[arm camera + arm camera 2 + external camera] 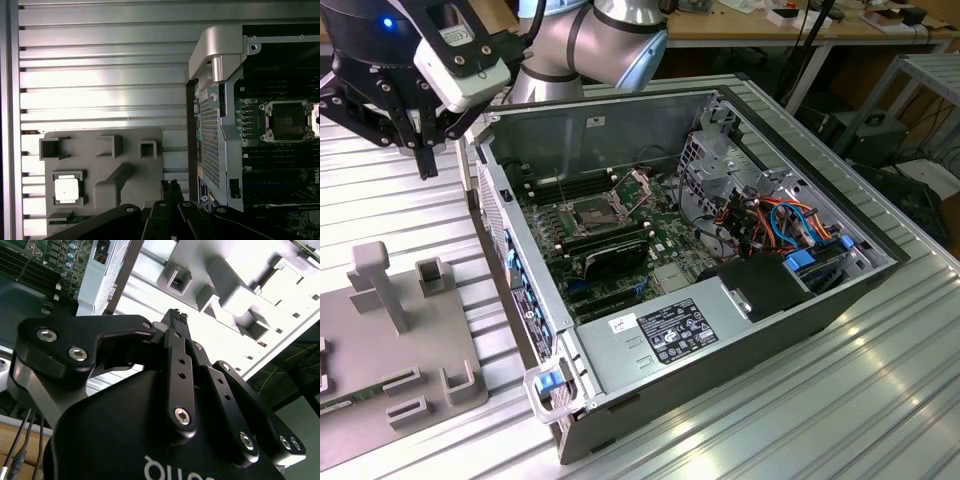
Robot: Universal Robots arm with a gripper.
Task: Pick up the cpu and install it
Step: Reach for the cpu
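Gripper [423,158] is hanging in the air over the ribbed aluminium table [400,215], its fingers [176,347] pressed together and gripping nothing. In the first wrist view the fingertips [165,188] are pointing down at the edge of the grey fixture plate [130,145], on the side nearest the open computer case [220,45]. The cpu [67,190] is lying flat, silvery face up, in a square recess of that plate. It is sitting on the side of the plate away from the case, well apart from the fingertips and untouched. Inside the case, the CPU socket [289,121] on the motherboard is showing a bare dark centre, well apart from the gripper.
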